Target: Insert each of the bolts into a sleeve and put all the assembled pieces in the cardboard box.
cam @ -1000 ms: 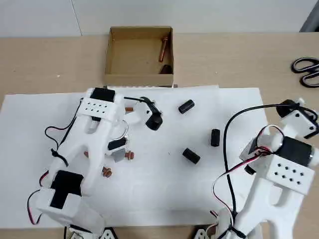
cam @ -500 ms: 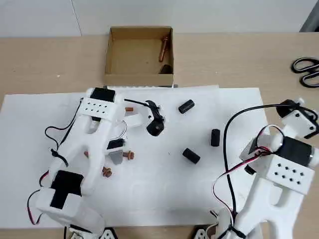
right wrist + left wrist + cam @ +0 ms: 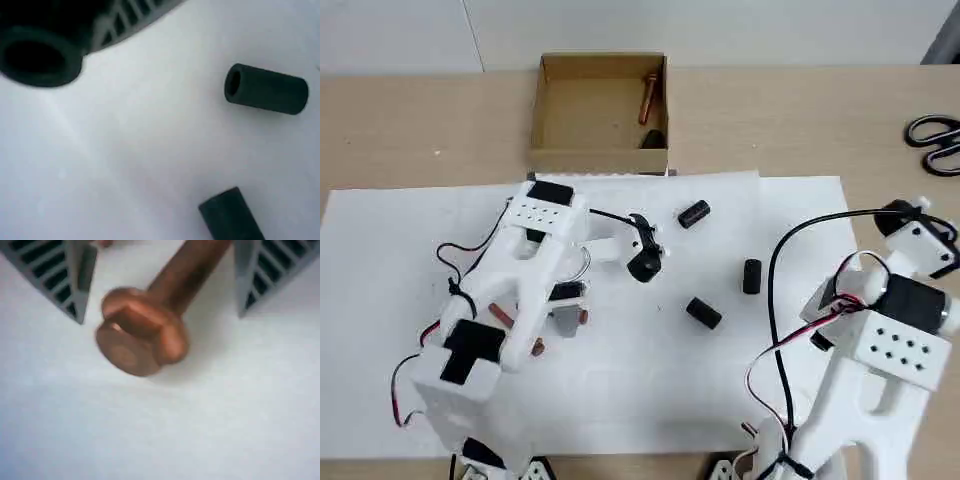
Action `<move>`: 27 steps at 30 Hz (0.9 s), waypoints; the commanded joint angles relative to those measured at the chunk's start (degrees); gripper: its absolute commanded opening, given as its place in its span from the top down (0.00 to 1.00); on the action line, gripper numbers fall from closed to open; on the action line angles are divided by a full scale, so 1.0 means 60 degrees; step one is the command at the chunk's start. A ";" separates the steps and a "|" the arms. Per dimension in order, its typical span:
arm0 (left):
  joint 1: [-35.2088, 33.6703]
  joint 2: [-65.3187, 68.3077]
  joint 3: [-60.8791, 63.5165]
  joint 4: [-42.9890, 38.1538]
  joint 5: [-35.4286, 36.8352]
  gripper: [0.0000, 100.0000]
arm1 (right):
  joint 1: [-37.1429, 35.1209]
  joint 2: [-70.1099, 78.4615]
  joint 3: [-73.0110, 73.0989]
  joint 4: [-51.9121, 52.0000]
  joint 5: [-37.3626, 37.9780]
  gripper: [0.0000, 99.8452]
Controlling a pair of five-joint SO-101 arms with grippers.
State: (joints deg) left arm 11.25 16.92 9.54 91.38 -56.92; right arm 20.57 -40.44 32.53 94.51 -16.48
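A copper bolt (image 3: 142,335) lies on the white sheet between the fingers of my left gripper (image 3: 161,317), head toward the camera; the gripper is open, with a gap on each side of the shaft. From above, the left gripper (image 3: 568,316) points down at that bolt (image 3: 582,316). Two more bolts (image 3: 500,313) (image 3: 536,347) lie beside the arm. My right gripper (image 3: 820,335) at the sheet's right side is shut on a black sleeve (image 3: 40,57). Three loose sleeves (image 3: 693,213) (image 3: 751,275) (image 3: 703,313) lie mid-sheet. The cardboard box (image 3: 598,158) holds a bolt (image 3: 648,98) and a sleeve (image 3: 655,138).
Scissors (image 3: 935,140) lie on the wooden table at the far right. The white sheet (image 3: 650,390) covers the work area. Black cables loop from both arms over the sheet.
My left arm has swung to the right and its wrist has shifted toward the sheet's middle, staying over the bolt. The right arm has kept still.
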 commanded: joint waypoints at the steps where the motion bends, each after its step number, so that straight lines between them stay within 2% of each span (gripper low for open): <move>1: 0.0029 0.0132 -0.0784 -0.0059 -0.0059 0.81 | 0.0037 -0.0081 -0.0044 -0.0183 0.0015 1.00; 8: 0.0015 0.0498 -0.1033 0.0205 -0.0337 0.82 | 0.0037 -0.0125 -0.0044 -0.0183 0.0015 1.00; 15: -0.0029 0.1553 -0.1004 0.0293 -0.0337 0.91 | 0.0037 -0.0154 -0.0044 -0.0183 0.0015 1.00; 22: 0.0029 0.1919 -0.1033 0.0293 -0.0337 0.96 | 0.0007 -0.0154 -0.0044 -0.0168 0.0029 1.00; 27: 0.0029 0.1729 -0.1575 0.1216 -0.0352 0.99 | -0.0007 -0.0154 -0.0044 -0.0183 0.0029 1.00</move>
State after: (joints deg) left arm 11.52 25.71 1.45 95.08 -58.77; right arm 20.57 -40.44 32.53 94.51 -16.48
